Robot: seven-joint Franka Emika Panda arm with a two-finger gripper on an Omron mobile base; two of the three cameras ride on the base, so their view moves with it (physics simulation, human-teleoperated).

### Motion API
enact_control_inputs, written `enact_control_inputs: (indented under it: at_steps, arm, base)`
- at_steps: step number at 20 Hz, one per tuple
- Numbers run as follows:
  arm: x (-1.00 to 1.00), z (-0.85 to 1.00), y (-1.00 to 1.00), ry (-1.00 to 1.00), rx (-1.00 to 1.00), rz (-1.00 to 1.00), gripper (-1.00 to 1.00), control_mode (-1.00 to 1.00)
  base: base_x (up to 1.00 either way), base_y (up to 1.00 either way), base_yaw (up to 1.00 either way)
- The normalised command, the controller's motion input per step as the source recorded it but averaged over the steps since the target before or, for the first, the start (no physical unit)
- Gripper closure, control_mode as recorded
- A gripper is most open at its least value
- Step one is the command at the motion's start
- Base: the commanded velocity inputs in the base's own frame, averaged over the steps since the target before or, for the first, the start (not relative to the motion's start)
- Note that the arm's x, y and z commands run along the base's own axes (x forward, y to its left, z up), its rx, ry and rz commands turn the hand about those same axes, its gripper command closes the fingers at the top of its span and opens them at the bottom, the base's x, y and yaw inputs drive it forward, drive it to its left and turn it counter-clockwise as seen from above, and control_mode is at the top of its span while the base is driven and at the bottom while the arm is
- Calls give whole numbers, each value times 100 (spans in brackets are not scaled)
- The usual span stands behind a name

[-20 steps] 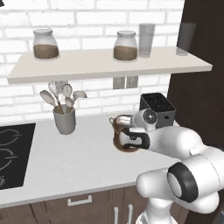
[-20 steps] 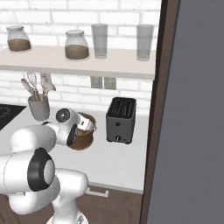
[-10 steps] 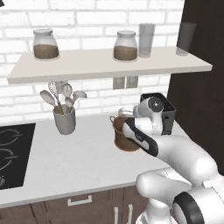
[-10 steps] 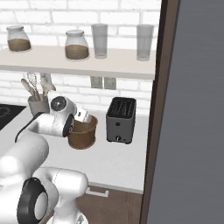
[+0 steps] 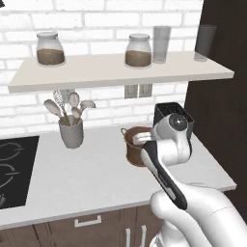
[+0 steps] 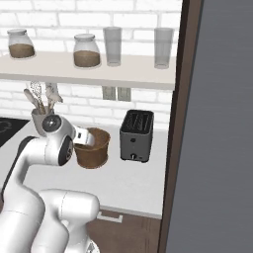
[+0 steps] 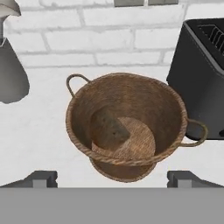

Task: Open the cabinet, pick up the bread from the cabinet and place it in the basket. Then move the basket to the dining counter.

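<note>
The round brown basket [image 7: 131, 105] stands on the light grey worktop beside the black toaster, also seen as the basket [image 5: 132, 147] and the basket [image 6: 96, 148]. A small brown bread loaf [image 7: 109, 129] lies on its floor, toward the left wall. My gripper [image 7: 112, 179] is open just short of the basket's near rim, its two dark fingertips [image 7: 41, 178] spread wide and holding nothing. The white hand [image 6: 85, 138] reaches over the rim. The pale shelf plank runs above. The dining counter is out of view.
Two lidded jars [image 5: 49, 49] and two glasses [image 5: 161, 43] stand on the shelf. A grey utensil cup [image 5: 71, 132] sits left of the basket, the toaster [image 6: 136, 134] right of it. A black cooktop [image 5: 12, 164] lies far left, a dark tall panel [image 6: 180, 123] at right.
The arm has straightened and its elbow risen; the hand has drawn back from over the basket to its near rim. The basket has stayed in place.
</note>
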Motion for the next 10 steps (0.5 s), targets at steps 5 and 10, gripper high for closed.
enact_control_inputs:
  at_steps: [5, 10]
  arm:
    - [-21, 12, 23, 17, -25, 30, -100, -100]
    - [5, 18, 18, 29, -29, 24, -100, -100]
  base:
    - [0, 0, 0]
    - [0, 0, 0]
